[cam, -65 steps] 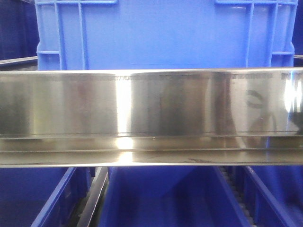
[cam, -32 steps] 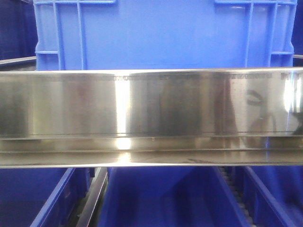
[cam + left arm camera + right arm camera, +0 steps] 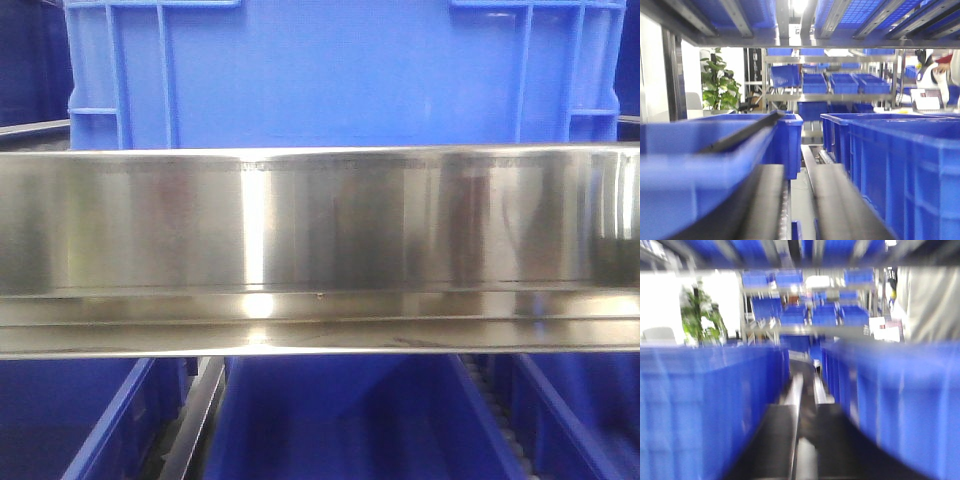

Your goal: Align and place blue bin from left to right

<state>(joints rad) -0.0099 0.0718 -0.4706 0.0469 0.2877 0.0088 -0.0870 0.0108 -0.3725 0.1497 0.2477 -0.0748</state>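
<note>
since the earlier frame the blue bin (image 3: 340, 75) has slid a little to the left behind the steel rail (image 3: 320, 250). its left corner now sits nearer the frame edge. the dark curved reflection at the right end of the steel rail is gone and only vertical streaks show there.

the blue bin stands upright above and behind the steel rail. one broad ribbed wall faces the camera square-on, and its top rim is level. that wall runs parallel to the steel rail and spans almost the rail's whole visible length. depth is hidden, so cannot tell whether this wall is the long side. the foot of the bin is cut off by the steel rail.

below the steel rail are the lower bins (image 3: 340, 420), open tops showing, side by side.

left gripper (image 3: 799, 172): the jaws are two dark slabs standing apart with nothing between them, and blue crates sit on either side. right gripper (image 3: 805, 415): this view is badly motion-blurred. two dark slabs show low in the frame, but cannot tell how the jaws are set. neither gripper is seen touching the blue bin.
</note>
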